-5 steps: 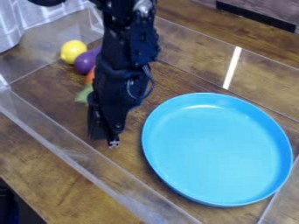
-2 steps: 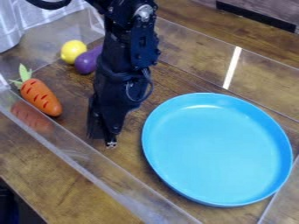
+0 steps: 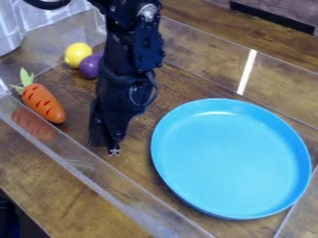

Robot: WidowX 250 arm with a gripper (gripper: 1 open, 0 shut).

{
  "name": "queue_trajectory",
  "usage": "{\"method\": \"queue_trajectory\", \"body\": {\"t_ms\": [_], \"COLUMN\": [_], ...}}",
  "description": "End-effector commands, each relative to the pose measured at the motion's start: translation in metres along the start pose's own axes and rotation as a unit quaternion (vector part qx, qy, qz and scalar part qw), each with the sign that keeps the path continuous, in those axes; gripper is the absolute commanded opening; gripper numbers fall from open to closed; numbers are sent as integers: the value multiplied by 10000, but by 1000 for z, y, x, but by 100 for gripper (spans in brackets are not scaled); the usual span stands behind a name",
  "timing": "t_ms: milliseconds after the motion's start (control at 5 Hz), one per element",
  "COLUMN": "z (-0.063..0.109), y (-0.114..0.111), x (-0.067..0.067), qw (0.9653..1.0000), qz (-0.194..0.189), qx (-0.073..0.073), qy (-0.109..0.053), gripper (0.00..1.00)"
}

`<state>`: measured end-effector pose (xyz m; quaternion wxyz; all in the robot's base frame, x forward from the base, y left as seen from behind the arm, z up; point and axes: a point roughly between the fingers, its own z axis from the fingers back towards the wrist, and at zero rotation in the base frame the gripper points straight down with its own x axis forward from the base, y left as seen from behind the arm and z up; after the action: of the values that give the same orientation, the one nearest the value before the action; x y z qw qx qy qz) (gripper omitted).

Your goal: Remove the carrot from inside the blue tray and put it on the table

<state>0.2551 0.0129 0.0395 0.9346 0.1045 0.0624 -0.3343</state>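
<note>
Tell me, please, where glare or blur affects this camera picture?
In the camera view, a bright white streak of glare lies on the table beyond the blue tray; the clear plastic edge wall adds hazy reflections; the whole picture is soft, though the carrot stays recognisable.

A dark brown wood-grain table (image 3: 211, 56) is seen, bordered by a clear plastic edge wall (image 3: 87, 172) along its near-left side. The blue tray (image 3: 231, 156) is set flat on it toward four o'clock, with nothing seen inside. The carrot (image 3: 40, 100) is laid on the wood at nine o'clock, near the wall, leafy top toward eleven. At eleven o'clock a yellow ball (image 3: 78, 53) and a purple eggplant (image 3: 91, 65) are placed touching each other.
</note>
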Motion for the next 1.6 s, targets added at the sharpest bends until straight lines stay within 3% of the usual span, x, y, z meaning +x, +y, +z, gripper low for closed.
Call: {"method": "queue_trajectory", "body": {"t_ms": [0, 1400], "z": [7, -5], "y": [8, 13], "x": [-3, -4], "qw": [9998, 9997], "qz": [78, -149], "qx": [104, 110], "qy": [-137, -155], "gripper": [0, 0]}}
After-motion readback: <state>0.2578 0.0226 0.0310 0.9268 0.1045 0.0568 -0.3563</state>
